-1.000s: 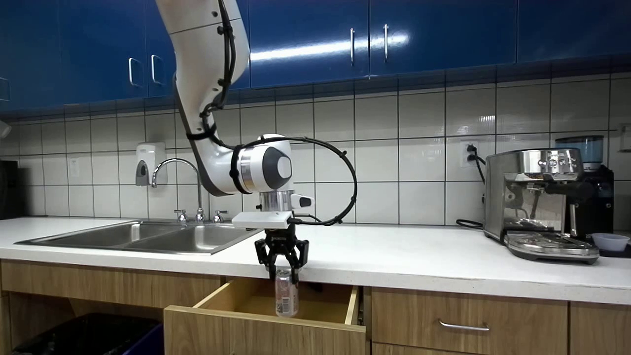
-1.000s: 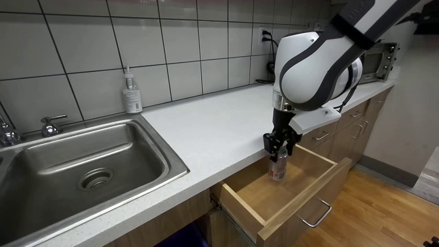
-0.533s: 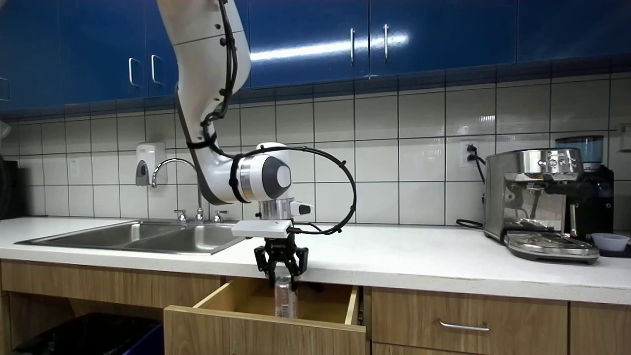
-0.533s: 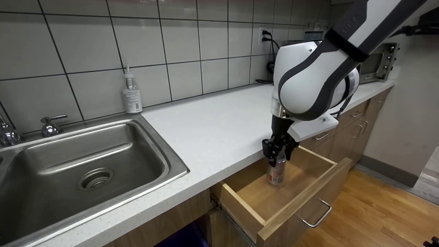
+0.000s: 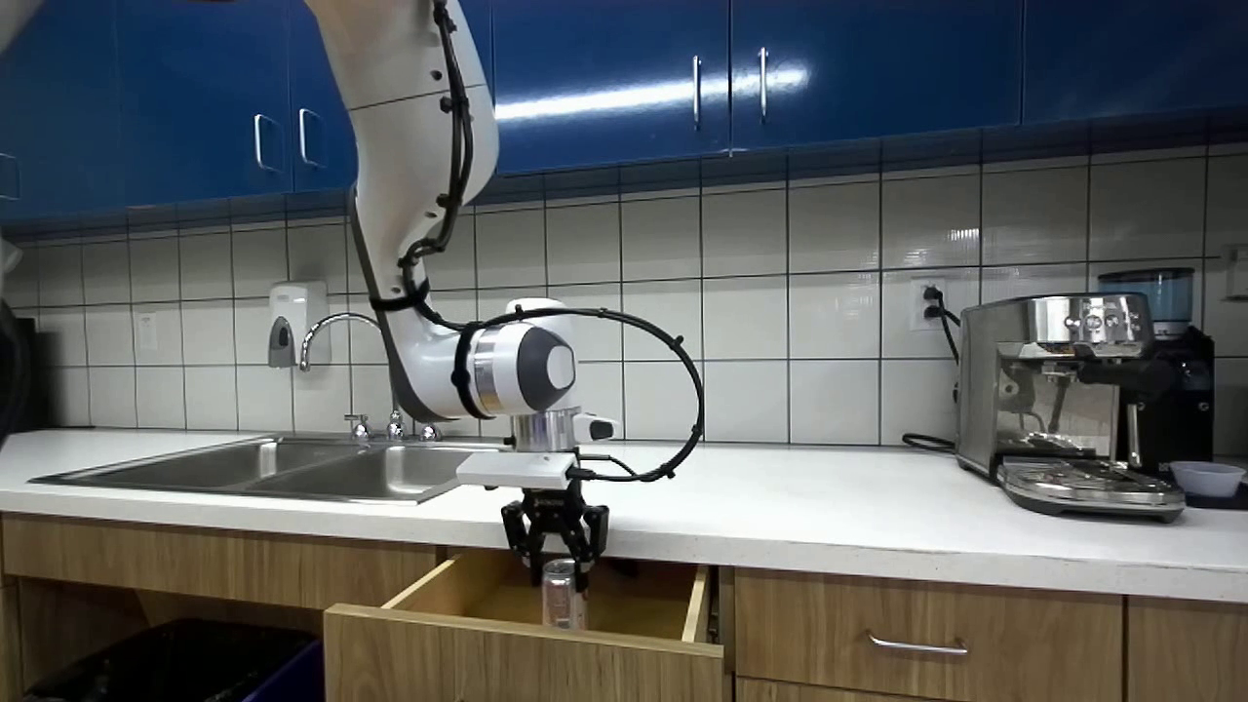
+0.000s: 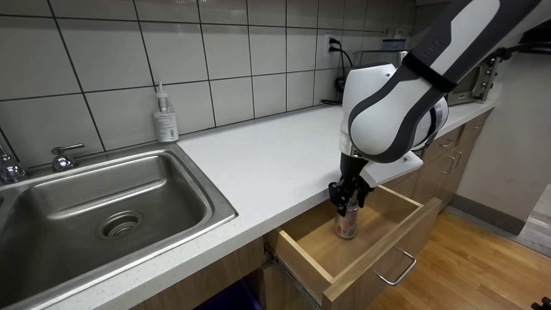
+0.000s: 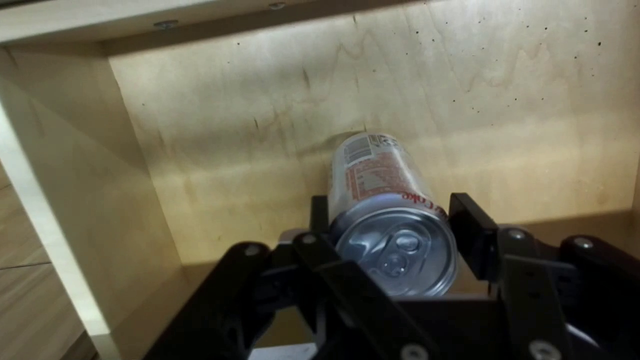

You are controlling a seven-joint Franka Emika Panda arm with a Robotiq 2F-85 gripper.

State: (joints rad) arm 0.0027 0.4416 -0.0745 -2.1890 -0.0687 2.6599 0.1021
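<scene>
Gripper (image 7: pixel 391 222) pinches upright Coke can (image 7: pixel 389 210) between its fingers (image 7: pixel 470 232), just right of wrist-view centre, inside open wooden drawer (image 7: pixel 240 160).

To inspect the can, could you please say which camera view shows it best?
The wrist view: the can appears largest, lid and print visible. Both exterior views show it smaller; in an exterior view, the drawer front hides its base.

A rounded white arm (image 6: pixel 375 132) has grey trim (image 6: pixel 409 125), black straps (image 6: pixel 429 73) and a looped black cable (image 5: pixel 699 395); silver screws (image 7: pixel 544 350) stud the black gripper (image 5: pixel 560 579).
</scene>
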